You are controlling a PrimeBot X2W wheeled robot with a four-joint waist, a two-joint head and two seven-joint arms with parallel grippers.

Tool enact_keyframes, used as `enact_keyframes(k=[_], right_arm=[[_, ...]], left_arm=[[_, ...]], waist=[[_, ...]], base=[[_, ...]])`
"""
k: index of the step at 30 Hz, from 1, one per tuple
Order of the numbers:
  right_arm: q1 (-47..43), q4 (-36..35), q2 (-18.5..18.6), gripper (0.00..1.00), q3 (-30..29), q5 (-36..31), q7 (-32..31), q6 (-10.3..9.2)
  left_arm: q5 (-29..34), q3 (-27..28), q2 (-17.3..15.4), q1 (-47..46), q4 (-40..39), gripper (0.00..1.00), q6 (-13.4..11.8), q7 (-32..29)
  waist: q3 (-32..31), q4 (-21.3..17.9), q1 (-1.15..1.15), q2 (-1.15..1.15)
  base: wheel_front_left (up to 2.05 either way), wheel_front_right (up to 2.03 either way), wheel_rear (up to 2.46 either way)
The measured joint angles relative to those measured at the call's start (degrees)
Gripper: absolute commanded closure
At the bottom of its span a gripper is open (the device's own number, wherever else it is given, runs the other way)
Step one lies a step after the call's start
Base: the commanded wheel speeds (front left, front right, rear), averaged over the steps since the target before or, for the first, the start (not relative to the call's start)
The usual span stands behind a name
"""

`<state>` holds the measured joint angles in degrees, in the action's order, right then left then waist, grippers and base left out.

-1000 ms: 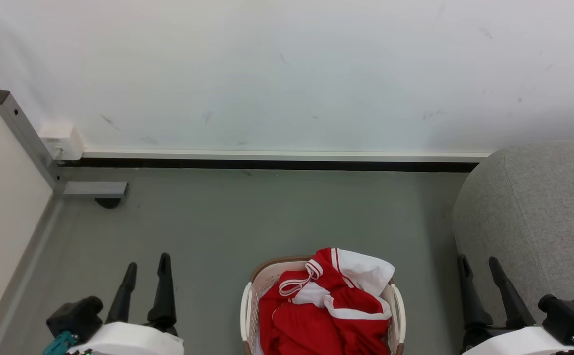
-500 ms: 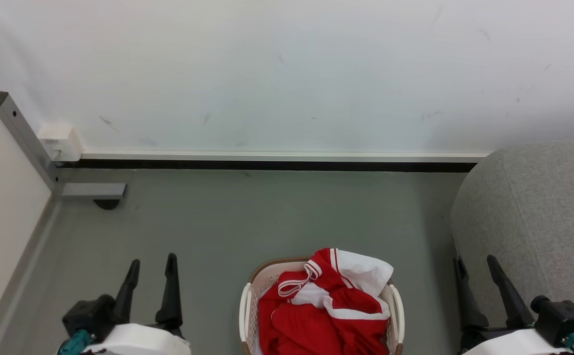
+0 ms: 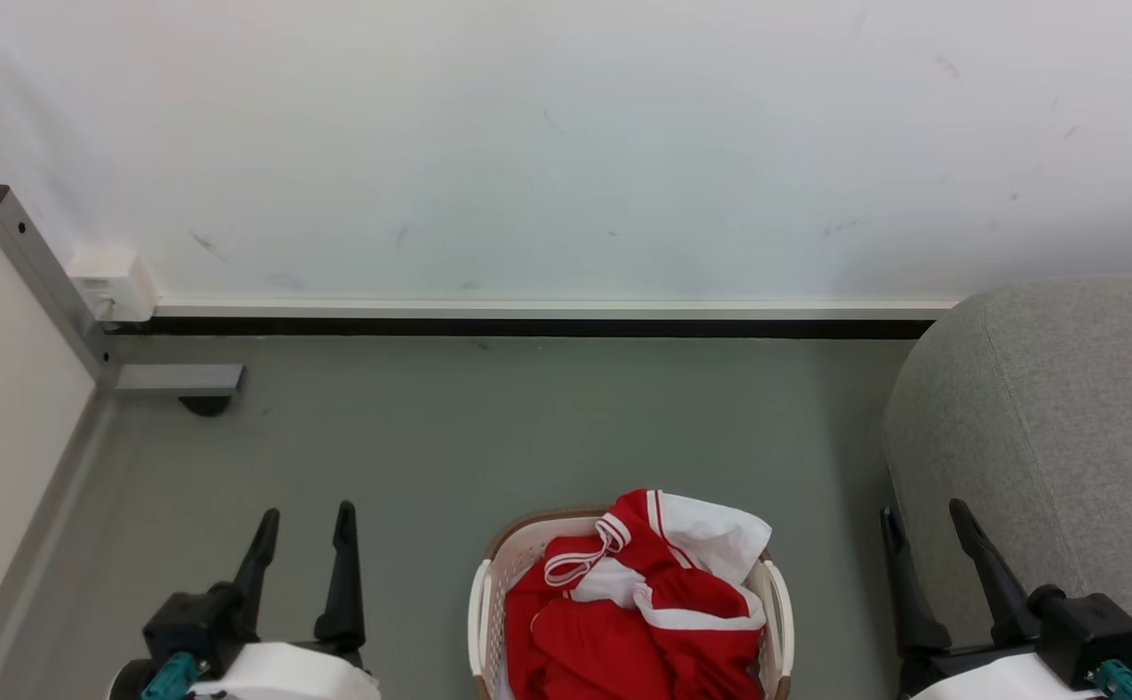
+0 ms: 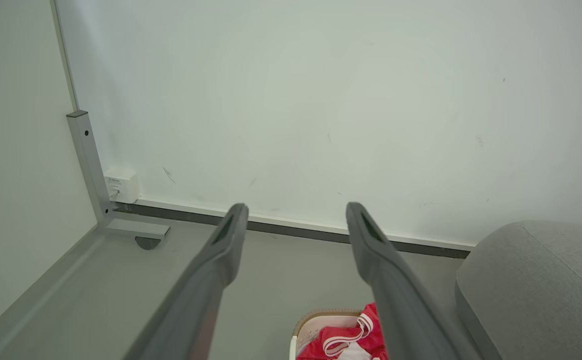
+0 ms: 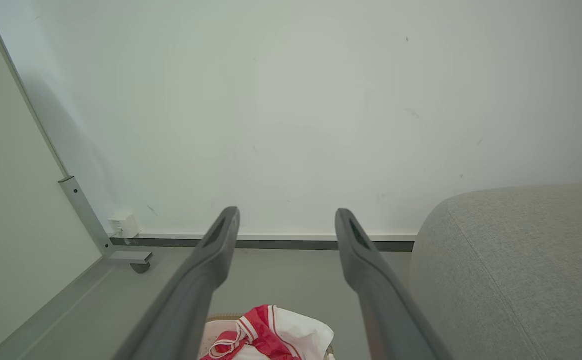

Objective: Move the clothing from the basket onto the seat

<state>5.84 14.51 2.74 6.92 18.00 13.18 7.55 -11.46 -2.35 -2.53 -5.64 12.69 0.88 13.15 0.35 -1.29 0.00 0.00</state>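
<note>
The left gripper (image 3: 308, 509), its two long dark fingers spread apart and holding nothing, hangs over the grey floor (image 3: 527, 428); the right gripper (image 3: 921, 508) is the same, fingers parted and empty, just beside the large light grey upholstered seat (image 3: 1043, 418). Between them, closer to the robot's body, stands the oval white perforated plastic basket (image 3: 480, 603) with the heaped bright red and white clothing (image 3: 634, 622) inside it; either gripper would have to reach inward and down, and the right looks marginally nearer to the basket and is the one next to the seat.
</note>
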Motion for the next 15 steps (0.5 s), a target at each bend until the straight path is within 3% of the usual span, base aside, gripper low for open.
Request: enact_keyframes(k=[15], right_arm=[[0.51, -0.1, 0.02, 0.0, 0.62, -4.19, 1.53, 0.0]], left_arm=[[5.3, -0.08, -0.09, -0.55, 0.15, 0.0, -0.26, 1.57]], waist=[[0.33, -0.74, 0.0, 0.0]], base=[[0.0, 0.0, 0.0]])
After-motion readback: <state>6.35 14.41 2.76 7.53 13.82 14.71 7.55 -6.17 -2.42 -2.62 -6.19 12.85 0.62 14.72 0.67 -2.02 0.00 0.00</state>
